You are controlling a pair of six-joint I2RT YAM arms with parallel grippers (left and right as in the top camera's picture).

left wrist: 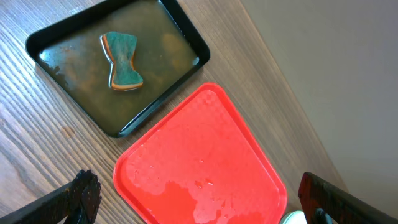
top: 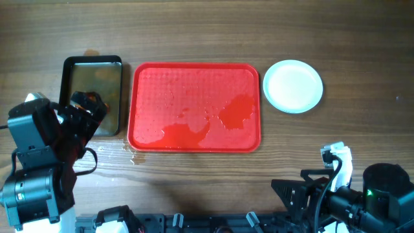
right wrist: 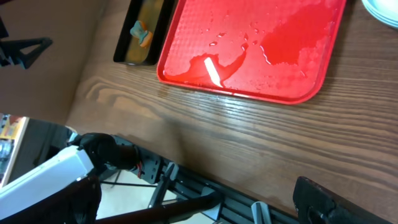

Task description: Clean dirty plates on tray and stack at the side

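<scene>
The red tray (top: 194, 107) lies in the middle of the table, wet, with nothing on it. It also shows in the left wrist view (left wrist: 211, 155) and the right wrist view (right wrist: 249, 50). White plates (top: 293, 86) sit stacked on the table just right of the tray, with no smear showing. I cannot tell how many are in the stack. An edge of the plates shows in the right wrist view (right wrist: 382, 9). My left gripper (top: 87, 109) is open and empty over the near end of the metal pan. My right gripper (top: 294, 194) is open and empty at the table's front right edge.
A dark metal pan (top: 94, 61) with murky water stands left of the tray. A green and orange sponge (left wrist: 122, 60) lies in it. Water drops lie on the table by the tray's front left corner (top: 132, 155).
</scene>
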